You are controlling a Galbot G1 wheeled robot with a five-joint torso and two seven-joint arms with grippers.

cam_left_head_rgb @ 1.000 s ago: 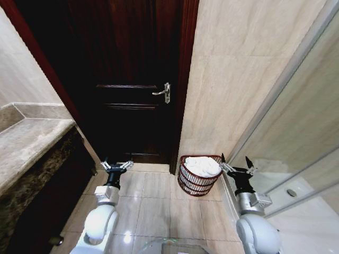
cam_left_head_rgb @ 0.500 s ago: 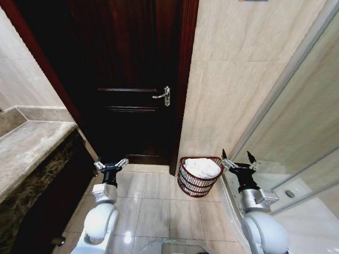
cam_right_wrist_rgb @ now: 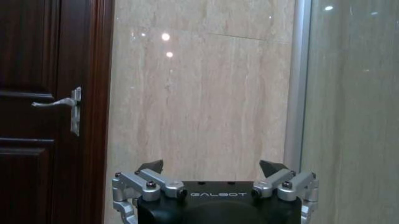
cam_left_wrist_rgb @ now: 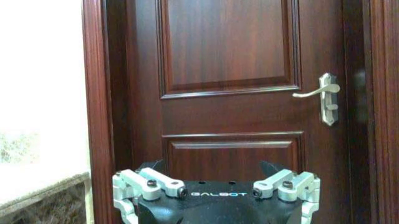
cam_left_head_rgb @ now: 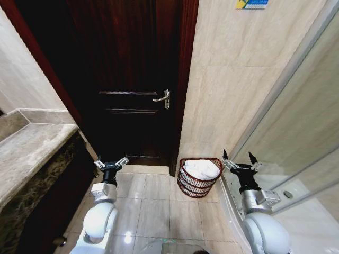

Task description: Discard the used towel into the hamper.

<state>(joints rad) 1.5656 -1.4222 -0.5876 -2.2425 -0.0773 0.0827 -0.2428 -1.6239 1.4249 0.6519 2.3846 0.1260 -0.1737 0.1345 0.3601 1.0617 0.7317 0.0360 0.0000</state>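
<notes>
Hamper (cam_left_head_rgb: 199, 177) on floor tiles (cam_left_head_rgb: 153, 206) against beige wall (cam_left_head_rgb: 233, 79), just right of dark wooden door (cam_left_head_rgb: 132, 79). White towel (cam_left_head_rgb: 201, 168) piled inside, filling top of basket. Sits between the two grippers, nearer the right one, touching neither.

Right gripper (cam_left_head_rgb: 238, 160) raised just right of hamper rim, beside glass shower panel (cam_left_head_rgb: 296, 121); fingers spread wide, holding nothing. In right wrist view, right gripper (cam_right_wrist_rgb: 212, 170) wide apart, pointing at wall, door handle (cam_right_wrist_rgb: 62, 105) off to one side.

Left gripper (cam_left_head_rgb: 111, 162) raised in front of door, well apart from hamper, near stone counter (cam_left_head_rgb: 32, 148); fingers spread wide, empty. In left wrist view, left gripper (cam_left_wrist_rgb: 215, 170) faces door panels, handle (cam_left_wrist_rgb: 321, 93) higher up.

Versus earlier head frames: whole scene sits lower in picture, blue-yellow sign (cam_left_head_rgb: 251, 3) now visible at top of wall, counter sliding down and slightly right, so camera shifted, not the objects. Hamper and towel unchanged relative to wall and door. Both grippers same wide spread, same spots relative to hamper.
</notes>
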